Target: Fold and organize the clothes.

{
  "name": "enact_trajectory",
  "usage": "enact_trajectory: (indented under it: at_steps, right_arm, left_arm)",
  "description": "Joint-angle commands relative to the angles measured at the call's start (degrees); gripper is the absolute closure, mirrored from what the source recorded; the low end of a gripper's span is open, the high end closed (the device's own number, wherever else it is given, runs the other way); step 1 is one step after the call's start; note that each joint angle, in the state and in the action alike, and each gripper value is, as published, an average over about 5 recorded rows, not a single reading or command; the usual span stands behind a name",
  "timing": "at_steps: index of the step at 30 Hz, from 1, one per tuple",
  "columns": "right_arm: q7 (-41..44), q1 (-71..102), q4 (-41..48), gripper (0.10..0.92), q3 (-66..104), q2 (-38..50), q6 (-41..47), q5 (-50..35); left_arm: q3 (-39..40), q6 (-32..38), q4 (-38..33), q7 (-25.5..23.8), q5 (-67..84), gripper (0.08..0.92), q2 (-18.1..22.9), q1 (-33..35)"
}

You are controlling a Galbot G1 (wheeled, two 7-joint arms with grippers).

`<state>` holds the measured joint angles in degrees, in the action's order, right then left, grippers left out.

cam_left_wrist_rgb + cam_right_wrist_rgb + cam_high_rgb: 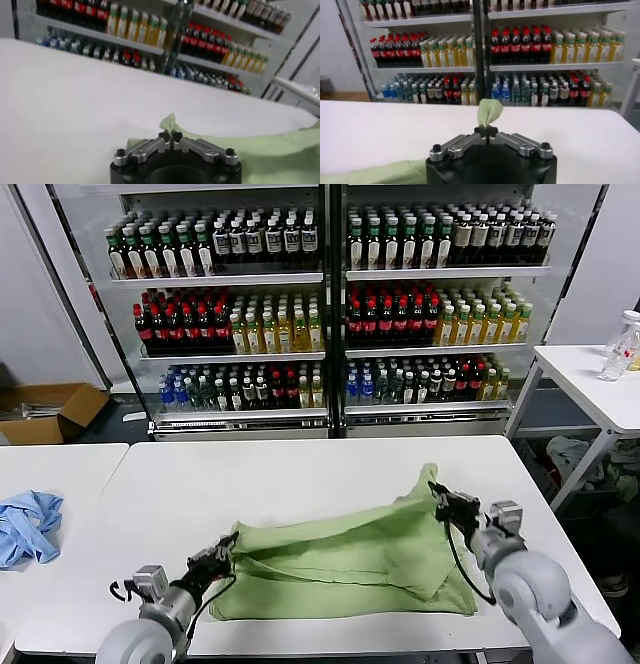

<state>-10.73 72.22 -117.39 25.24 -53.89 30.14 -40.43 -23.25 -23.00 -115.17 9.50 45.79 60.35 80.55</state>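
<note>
The clothes are one light green shirt [350, 554], lying partly folded on the white table [300, 474] near its front edge. My left gripper [226, 550] is shut on the shirt's left edge; a pinch of green cloth [169, 123] sticks up between its fingertips in the left wrist view, where the gripper [170, 137] shows. My right gripper [441, 500] is shut on the shirt's right corner and holds it lifted off the table. In the right wrist view a green tip [489, 111] rises from that gripper [488, 132].
A light blue garment [28, 524] lies on a second table at the left. Drink coolers [330, 304] full of bottles stand behind. A small white table [590, 379] with a bottle is at the right, and a cardboard box [45, 412] sits on the floor.
</note>
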Motion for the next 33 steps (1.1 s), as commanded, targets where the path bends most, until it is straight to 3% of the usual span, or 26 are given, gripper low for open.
enact_trajectory:
  at_steps: [1, 5, 13, 19, 26, 29, 33]
  right_arm:
    - [-1.24, 12.52, -4.86, 0.915, 5.05, -0.17, 2.29, 3.84]
    - [-1.07, 11.66, -4.86, 0.854, 3.64, -0.24, 2.48, 5.52]
    - [-1.0, 12.73, -6.13, 0.621, 2.31, -0.79, 1.55, 7.91]
    - [-1.07, 12.36, -6.54, 0.448, 1.71, 0.49, 1.65, 8.17]
    - [-1.11, 10.67, -6.45, 0.268, 0.86, 1.64, 1.58, 7.42]
    - [-1.06, 9.55, -6.06, 0.218, 0.04, 1.88, 1.29, 7.19]
    - [-1.24, 8.02, -5.7, 0.203, -0.77, 1.81, 1.22, 6.26]
  left_arm:
    - [0.18, -0.71, -2.12, -1.07, -10.42, 0.916, 0.68, 5.34]
    - [0.81, 1.38, -3.08, 0.88, -16.65, 0.881, 2.44, 5.37]
    - [1.65, 4.05, -2.25, 8.5, -25.99, 0.653, 7.31, 5.37]
    - [2.5, 0.76, 1.86, 8.8, -26.72, 0.48, 10.44, 3.45]
    - [2.82, -1.09, 1.75, 6.24, -27.23, 0.28, 11.97, 5.55]
    - [2.27, -1.69, 1.95, 5.4, -25.65, 0.254, 12.0, 5.97]
    - [1.57, -2.35, 2.49, 3.91, -22.08, 0.349, 11.68, 5.94]
